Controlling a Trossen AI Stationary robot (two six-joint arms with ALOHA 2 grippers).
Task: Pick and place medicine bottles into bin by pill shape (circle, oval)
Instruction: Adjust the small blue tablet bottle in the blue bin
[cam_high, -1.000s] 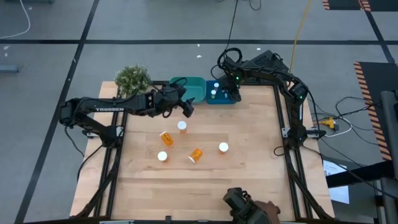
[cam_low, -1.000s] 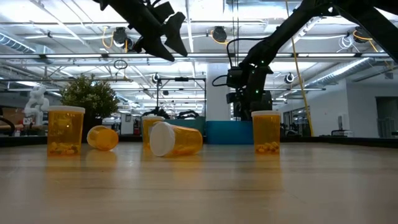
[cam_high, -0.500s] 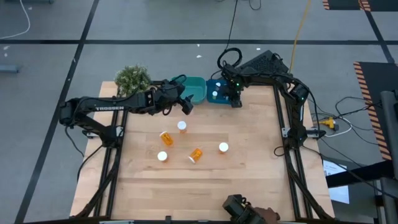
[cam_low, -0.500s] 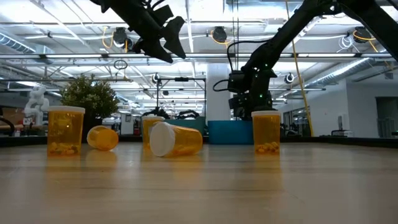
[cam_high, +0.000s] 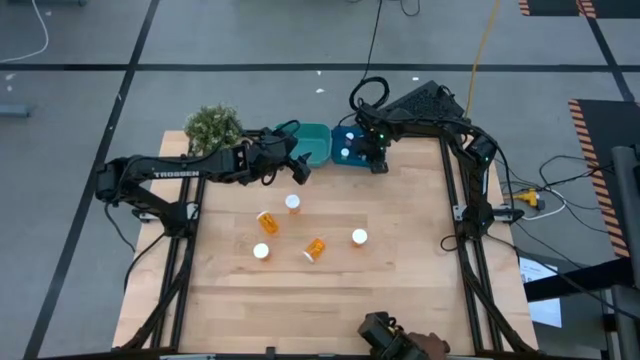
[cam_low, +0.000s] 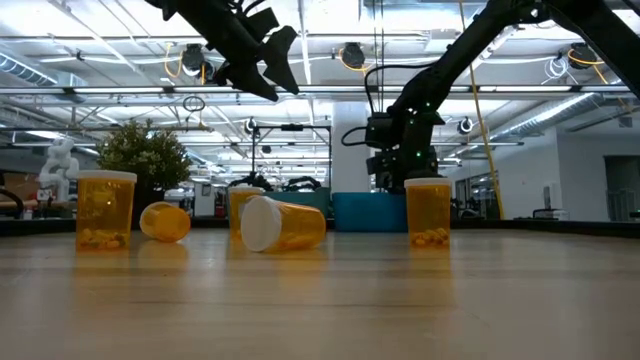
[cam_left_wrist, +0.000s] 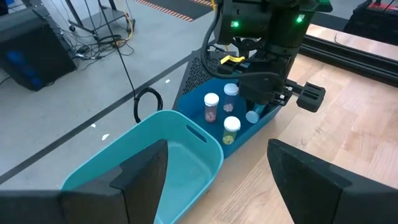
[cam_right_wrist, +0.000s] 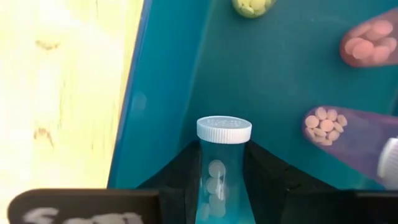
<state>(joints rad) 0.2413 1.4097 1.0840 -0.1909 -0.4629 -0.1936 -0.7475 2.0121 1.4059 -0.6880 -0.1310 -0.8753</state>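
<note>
Five medicine bottles lie loose on your worktop (cam_high: 400, 290), all nearer the front edge than either set of fingers: one upright (cam_high: 292, 203) just below the left gripper (cam_high: 297, 166), one on its side (cam_high: 267, 221) beside it, one upright (cam_high: 261, 252) nearest the front, one tipped over (cam_high: 315, 248) in the middle, and one upright (cam_high: 359, 237) furthest right. Around them the wood is bare, with wide open room toward the front and right edges.

Your left gripper hangs above the worktop with its fingers (cam_left_wrist: 140, 174) spread apart and nothing between them; the light teal bin (cam_high: 312, 142) sits directly ahead of them at the back edge, and a potted plant (cam_high: 212, 127) stands on the back left corner, behind that arm.

Your right gripper (cam_high: 375, 155) is down at the darker blue bin (cam_high: 345, 158), which touches the teal one. Its fingers (cam_right_wrist: 180, 174) are clamped on a white-capped bottle (cam_right_wrist: 223, 163) of round pills, held close to the bin's wall. Three or so more bottles (cam_left_wrist: 212, 107) stand inside that bin just past the fingers.

From table height the teal bin is partly hidden behind the bottles, and you cannot tell the pill shapes in the loose ones. At the front edge a dark object (cam_high: 385, 333) is cut off by the overhead view.
</note>
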